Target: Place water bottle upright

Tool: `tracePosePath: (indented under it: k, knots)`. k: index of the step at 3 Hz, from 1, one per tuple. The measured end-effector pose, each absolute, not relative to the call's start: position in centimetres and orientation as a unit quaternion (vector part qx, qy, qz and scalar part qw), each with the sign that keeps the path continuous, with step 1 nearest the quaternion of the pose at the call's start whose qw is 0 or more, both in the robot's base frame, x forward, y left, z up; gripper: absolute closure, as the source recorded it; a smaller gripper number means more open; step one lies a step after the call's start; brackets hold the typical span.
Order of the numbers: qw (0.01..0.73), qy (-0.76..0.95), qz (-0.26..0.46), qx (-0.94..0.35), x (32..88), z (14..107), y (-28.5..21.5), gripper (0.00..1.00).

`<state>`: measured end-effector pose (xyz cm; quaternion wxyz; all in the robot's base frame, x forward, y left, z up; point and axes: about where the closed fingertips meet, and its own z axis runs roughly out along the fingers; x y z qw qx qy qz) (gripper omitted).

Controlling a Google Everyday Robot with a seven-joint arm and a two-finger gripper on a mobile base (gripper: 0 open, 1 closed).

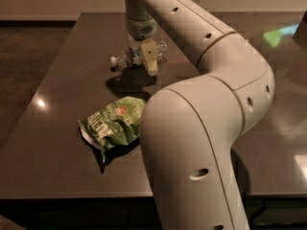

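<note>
Above water bottle [130, 57], gripper [150, 66] @ far tabletop [72, 104]

Cream jaws hang over the clear, white-capped water bottle [128, 58]; chip bag [112, 126] green, table [53, 169] dark brown.

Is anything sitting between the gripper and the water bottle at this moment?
Nothing visible does. The gripper is right at the water bottle, which lies on its side on the table. The green chip bag lies apart, nearer the camera.
</note>
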<state>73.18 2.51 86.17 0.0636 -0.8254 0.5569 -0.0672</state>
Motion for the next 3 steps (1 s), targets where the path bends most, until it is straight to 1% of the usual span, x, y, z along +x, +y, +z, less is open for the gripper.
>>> tracePosePath:
  k: [1, 2, 3]
  knots:
    - [0.057, 0.554, -0.063, -0.828, 73.3, 85.8, 3.3, 0.13]
    - [0.053, 0.553, -0.055, -0.830, 73.3, 85.4, 4.2, 0.44]
    - [0.050, 0.556, -0.043, -0.828, 73.0, 85.0, 4.6, 0.67]
